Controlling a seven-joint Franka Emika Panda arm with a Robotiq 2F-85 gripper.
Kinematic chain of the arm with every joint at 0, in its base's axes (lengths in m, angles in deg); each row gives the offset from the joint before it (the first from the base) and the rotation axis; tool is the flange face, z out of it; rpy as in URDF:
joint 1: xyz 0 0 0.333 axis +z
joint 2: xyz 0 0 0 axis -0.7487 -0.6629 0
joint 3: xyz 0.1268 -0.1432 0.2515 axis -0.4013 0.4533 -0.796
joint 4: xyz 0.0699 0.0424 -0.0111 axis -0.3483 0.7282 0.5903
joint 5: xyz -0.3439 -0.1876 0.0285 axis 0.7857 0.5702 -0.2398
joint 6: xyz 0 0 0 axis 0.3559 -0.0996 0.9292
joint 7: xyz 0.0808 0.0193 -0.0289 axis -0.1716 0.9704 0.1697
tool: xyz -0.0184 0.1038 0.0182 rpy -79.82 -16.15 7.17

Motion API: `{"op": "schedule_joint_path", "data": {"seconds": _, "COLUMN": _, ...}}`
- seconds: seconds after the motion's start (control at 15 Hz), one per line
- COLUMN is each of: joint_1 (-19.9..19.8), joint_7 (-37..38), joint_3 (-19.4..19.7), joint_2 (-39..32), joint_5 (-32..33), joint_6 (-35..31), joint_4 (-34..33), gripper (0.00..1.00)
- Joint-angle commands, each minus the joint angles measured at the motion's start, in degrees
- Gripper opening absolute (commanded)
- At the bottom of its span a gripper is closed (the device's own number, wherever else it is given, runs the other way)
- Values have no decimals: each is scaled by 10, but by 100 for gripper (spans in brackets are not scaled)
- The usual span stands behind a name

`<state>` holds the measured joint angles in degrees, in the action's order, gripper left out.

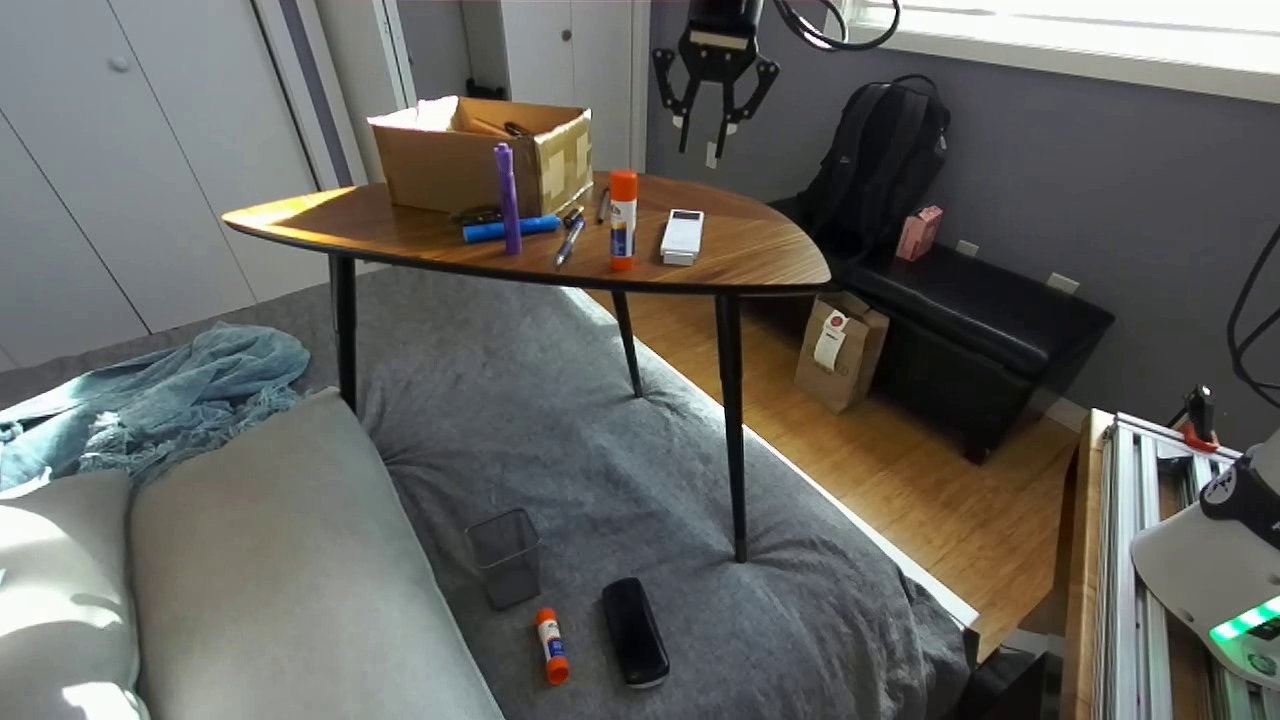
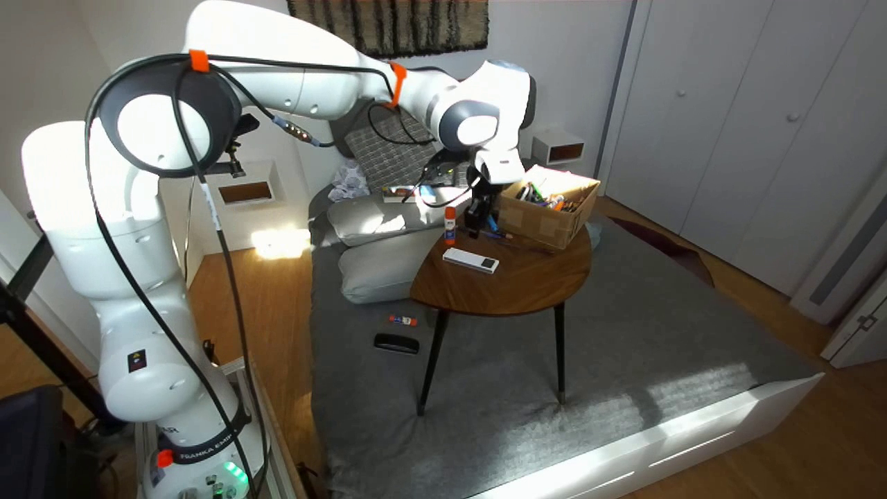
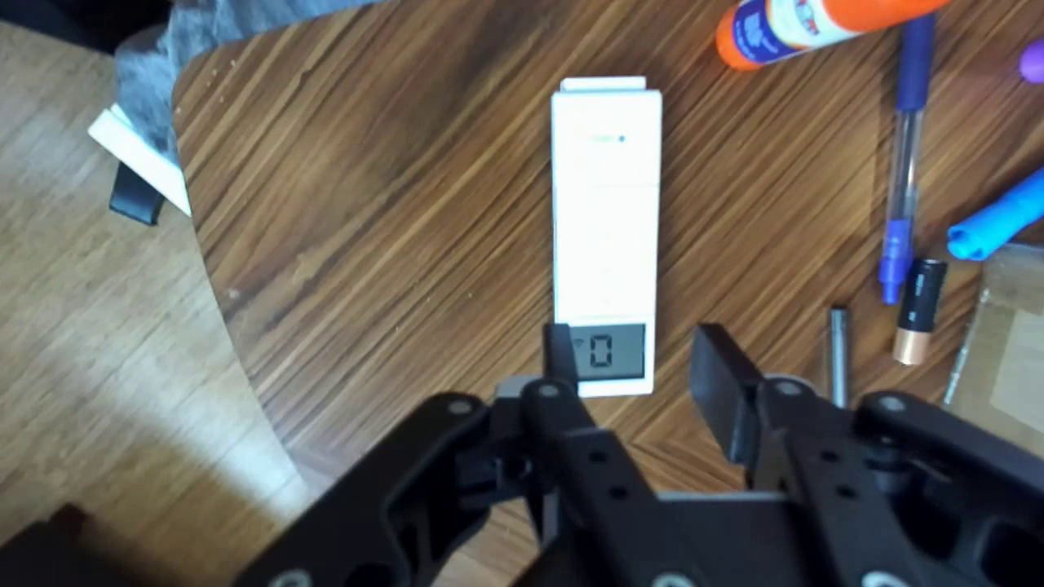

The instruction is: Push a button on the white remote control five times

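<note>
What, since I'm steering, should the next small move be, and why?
I'd probably keep opening the hand and lift it away: it hangs above the table, jaws apart, holding nothing, while the white remote lies there; the jaws are already opening.

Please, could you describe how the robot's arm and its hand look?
The arm is white and rounded, with dark grey joint covers, black cables fastened by orange bands, FRANKA lettering low down and green lights below it. The hand is mostly black, with two slim, jointed fingers.
</note>
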<state>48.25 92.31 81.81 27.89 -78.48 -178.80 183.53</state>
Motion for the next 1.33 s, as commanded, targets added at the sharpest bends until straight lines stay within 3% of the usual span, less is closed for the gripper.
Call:
{"op": "schedule_joint_path", "data": {"seconds": 0.0, "joint_1": 21, "joint_7": 42, "joint_3": -6, "joint_2": 66, "joint_5": 107, "joint_6": -58, "joint_4": 53, "gripper": 74}}
{"op": "schedule_joint_path", "data": {"seconds": 0.27, "joint_1": 31, "joint_7": 53, "joint_3": -31, "joint_2": 114, "joint_5": 196, "joint_6": -95, "joint_4": 95, "gripper": 99}}
{"op": "schedule_joint_path", "data": {"seconds": 0.73, "joint_1": 41, "joint_7": -31, "joint_3": -89, "joint_2": 210, "joint_5": 225, "joint_6": -114, "joint_4": 198, "gripper": 100}}
{"op": "schedule_joint_path", "data": {"seconds": 0.93, "joint_1": 35, "joint_7": -11, "joint_3": -115, "joint_2": 247, "joint_5": 272, "joint_6": -147, "joint_4": 237, "gripper": 100}}
{"op": "schedule_joint_path", "data": {"seconds": 1.0, "joint_1": 31, "joint_7": -22, "joint_3": -111, "joint_2": 205, "joint_5": 238, "joint_6": -114, "joint_4": 189, "gripper": 100}}
{"op": "schedule_joint_path", "data": {"seconds": 1.27, "joint_1": 29, "joint_7": -22, "joint_3": -122, "joint_2": 233, "joint_5": 253, "joint_6": -130, "joint_4": 219, "gripper": 100}}
